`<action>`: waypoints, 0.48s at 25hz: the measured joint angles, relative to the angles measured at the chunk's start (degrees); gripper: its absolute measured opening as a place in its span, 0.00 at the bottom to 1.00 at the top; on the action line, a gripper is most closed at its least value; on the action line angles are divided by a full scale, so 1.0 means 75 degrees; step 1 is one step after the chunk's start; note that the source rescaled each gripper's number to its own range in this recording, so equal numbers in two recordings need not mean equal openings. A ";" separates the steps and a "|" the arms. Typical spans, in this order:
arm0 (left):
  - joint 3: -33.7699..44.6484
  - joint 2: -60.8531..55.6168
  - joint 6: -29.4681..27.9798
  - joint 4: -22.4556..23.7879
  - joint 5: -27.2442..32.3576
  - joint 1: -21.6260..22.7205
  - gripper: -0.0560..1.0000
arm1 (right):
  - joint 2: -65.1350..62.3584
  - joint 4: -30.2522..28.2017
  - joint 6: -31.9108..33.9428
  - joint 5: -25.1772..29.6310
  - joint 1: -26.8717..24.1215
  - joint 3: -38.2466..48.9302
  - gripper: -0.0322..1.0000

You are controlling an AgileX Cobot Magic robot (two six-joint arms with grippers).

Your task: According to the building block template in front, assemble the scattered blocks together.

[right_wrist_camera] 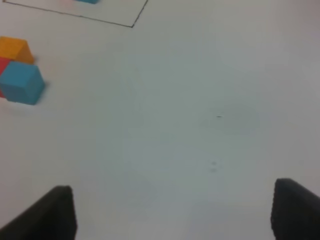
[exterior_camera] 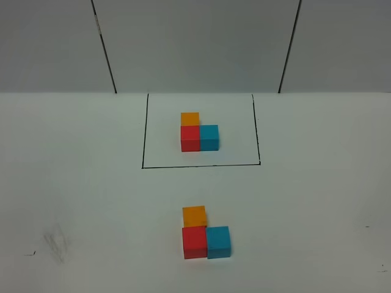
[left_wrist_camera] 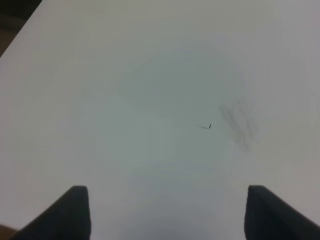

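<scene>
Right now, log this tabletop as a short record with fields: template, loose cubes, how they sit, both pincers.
template: L-shaped cluster of orange, red and blue cubes inside a thin black rectangular outline
loose cubes: matte orange cube, matte red cube, matte blue cube, unframed, nearer the camera
arrangement: same L as the template; red beside blue, orange behind red
left pincer: open, empty, over bare white table
right pincer: open, empty, off to the side of the loose cubes
</scene>
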 joint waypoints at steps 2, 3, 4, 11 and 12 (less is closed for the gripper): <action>0.0000 0.0000 0.0000 0.0000 0.0000 0.0000 0.51 | 0.0000 0.0005 0.0000 0.0000 -0.0396 0.0000 0.64; 0.0000 0.0000 0.0000 0.0000 0.0000 0.0000 0.51 | 0.0000 0.0005 0.0000 0.0000 -0.0632 0.0000 0.64; 0.0000 0.0000 0.0000 0.0000 0.0000 0.0000 0.51 | 0.0000 0.0017 0.0017 0.0000 -0.0833 0.0000 0.64; 0.0000 0.0000 0.0000 0.0000 0.0000 0.0000 0.51 | 0.0000 0.0035 0.0017 0.0000 -0.2209 0.0000 0.64; 0.0000 0.0000 0.0000 0.0000 0.0000 0.0000 0.51 | 0.0000 0.0035 0.0017 0.0000 -0.2249 0.0000 0.64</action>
